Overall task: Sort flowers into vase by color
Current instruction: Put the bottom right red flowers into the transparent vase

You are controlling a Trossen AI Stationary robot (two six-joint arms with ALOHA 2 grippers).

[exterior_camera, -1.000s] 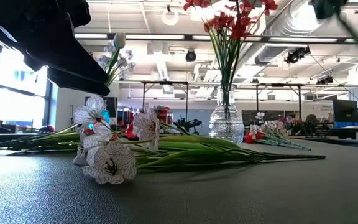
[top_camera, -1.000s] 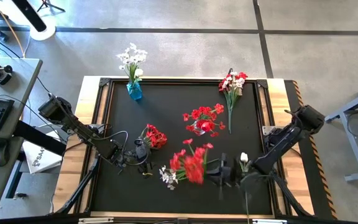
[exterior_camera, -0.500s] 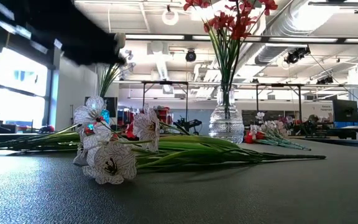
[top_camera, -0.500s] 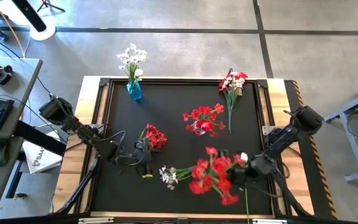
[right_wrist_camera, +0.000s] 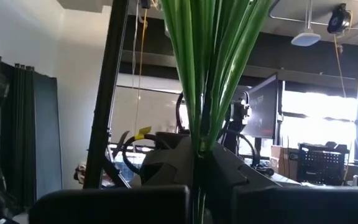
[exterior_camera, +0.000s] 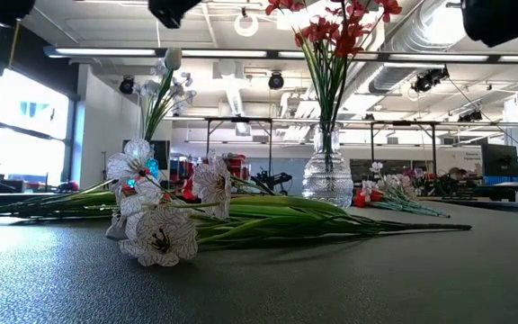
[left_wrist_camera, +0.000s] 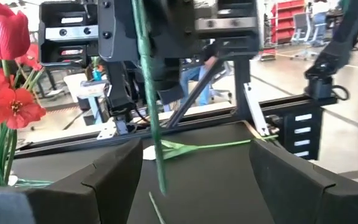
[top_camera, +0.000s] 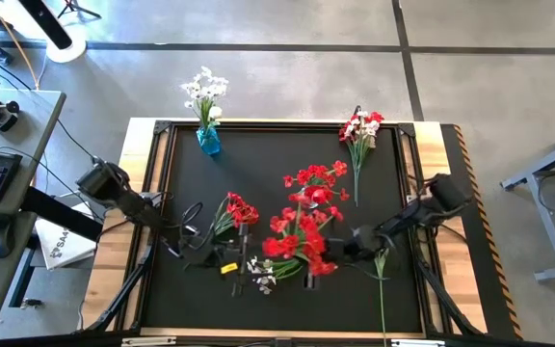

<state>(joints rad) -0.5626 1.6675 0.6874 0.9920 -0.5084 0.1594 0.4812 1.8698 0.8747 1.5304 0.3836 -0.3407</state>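
My right hand (top_camera: 347,243) is clamped on the stems of a red flower bunch (top_camera: 302,236), lifted above the middle of the black worktop (top_camera: 277,154) near the clear vase (exterior_camera: 327,178). My left hand (top_camera: 237,262), fingers spread wide and empty, hovers beside a small red sprig (top_camera: 239,209). White blossoms (exterior_camera: 156,220) lie flat nearby.

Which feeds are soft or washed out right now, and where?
Low view: white striped blossoms sharp, clear glass vase softer, bright window at its side blown out. Right wrist view: backlit by bright windows, dark right gripper nearly silhouetted, shut on a bundle of green stems. Left wrist view: hanging green stem blurred, open left gripper soft. High view: evenly lit.
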